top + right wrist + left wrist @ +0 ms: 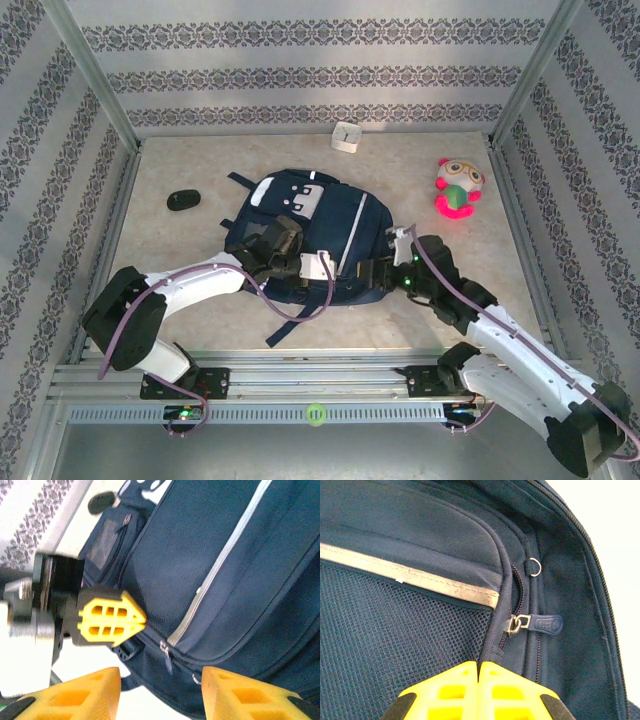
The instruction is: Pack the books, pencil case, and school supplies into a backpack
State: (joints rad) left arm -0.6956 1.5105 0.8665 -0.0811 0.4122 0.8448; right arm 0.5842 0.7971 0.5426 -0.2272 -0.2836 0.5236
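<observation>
The navy backpack point(330, 215) lies flat in the middle of the table, its grey stripe point(420, 577) and mesh pocket facing up. My left gripper point(480, 664) is shut on the backpack's piped seam, just below the zipper pull point(545, 624); it lies by the bag's front pocket and its yellow tips point(142, 617) pinch the fabric. My right gripper point(160, 692) is open, facing the zipper pull point(168, 662) from the bag's lower right point(370, 272). A small pale boxy clock stands at the back wall. The books are out of view.
A black oval object point(183, 201) lies left of the backpack. A pink-and-green plush toy point(457, 188) sits at the back right. Patterned walls and metal posts enclose the table. A dark strap point(285, 325) trails toward the near edge.
</observation>
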